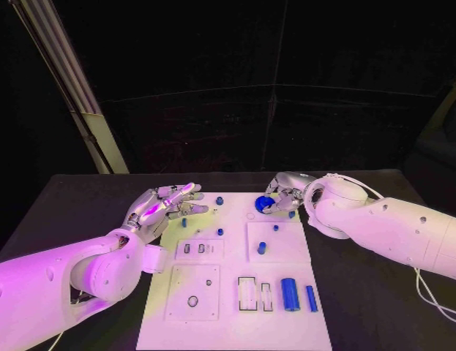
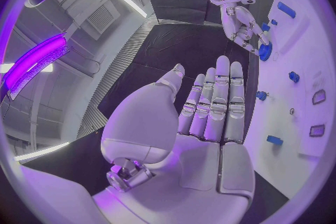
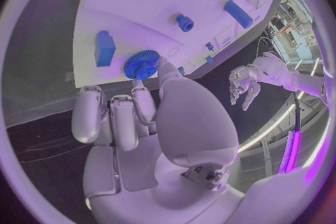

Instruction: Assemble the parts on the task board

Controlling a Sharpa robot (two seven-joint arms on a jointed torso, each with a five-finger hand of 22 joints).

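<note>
**Head view: right hand on blue gear at far end of task board**

Head view: white task board (image 1: 233, 322) lies lengthwise on the black table (image 1: 69, 197), long axis running away from the robot. Near end of board: a blue cylinder (image 1: 289, 294) and a thinner blue bar (image 1: 311, 298) lie flat side by side, long axes along the board's length, next to rectangular slots (image 1: 255, 292). Mid board has a raised square plate (image 1: 275, 241) w/ a short blue peg (image 1: 261, 248) on it.

Right hand (image 1: 280, 196) is at the board's far end, fingertips closed around a round blue gear (image 1: 263, 201). Right wrist view: gear (image 3: 142, 64) is seen against the board, toothed rim outward, thumb and a fingertip touching its edge; whether it's lifted or seated, can't tell. A blue block (image 3: 105, 48) lies just beside the fingers, another blue peg (image 3: 185, 23) stands beyond them.

Left hand (image 1: 165, 205) hovers over the board's left edge, fingers straight and together, holding nothing. Left wrist view: small blue parts (image 2: 274, 139) lie on the board beside the fingertips.

Room: dark backdrop; a pale slanted post (image 1: 75, 88) behind the table.
</note>
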